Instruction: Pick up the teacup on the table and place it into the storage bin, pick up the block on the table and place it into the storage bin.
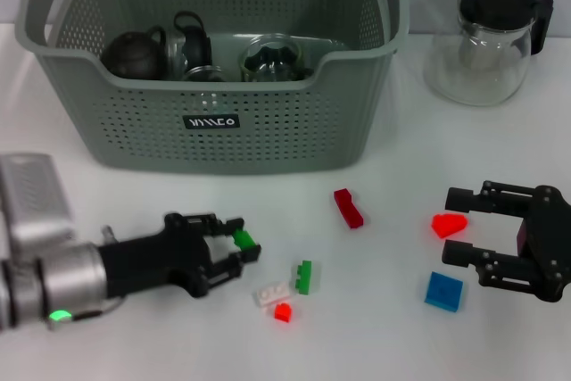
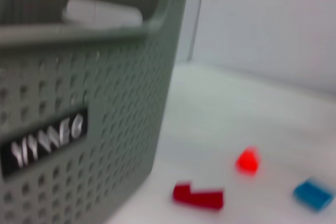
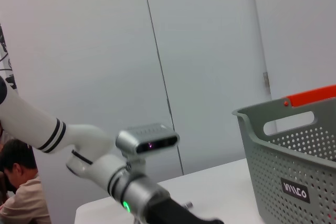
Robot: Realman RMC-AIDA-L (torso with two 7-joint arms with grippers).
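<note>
We see the storage bin (image 1: 223,131) standing at the far side of the table (image 1: 393,220), well beyond both sets of fingers, with dark teaware and glass pieces lying inside it. A glass jug (image 1: 482,46) with a black lid stands beside the bin, far past our right fingers.

Our left gripper (image 1: 239,250) lies low over the table in front of the bin, its fingers closed about a small green block (image 1: 243,239) held between the tips. Just past those fingertips lie a white brick (image 1: 270,294), a second green block (image 1: 304,277) and a tiny red piece (image 1: 283,311); a dark red brick (image 1: 348,208) lies farther out.

Our right gripper (image 1: 462,227) hovers with its fingers spread wide and holding nothing. A bright red block (image 1: 448,224) sits between the tips, and a blue block (image 1: 443,291) lies just beneath the lower finger.
</note>
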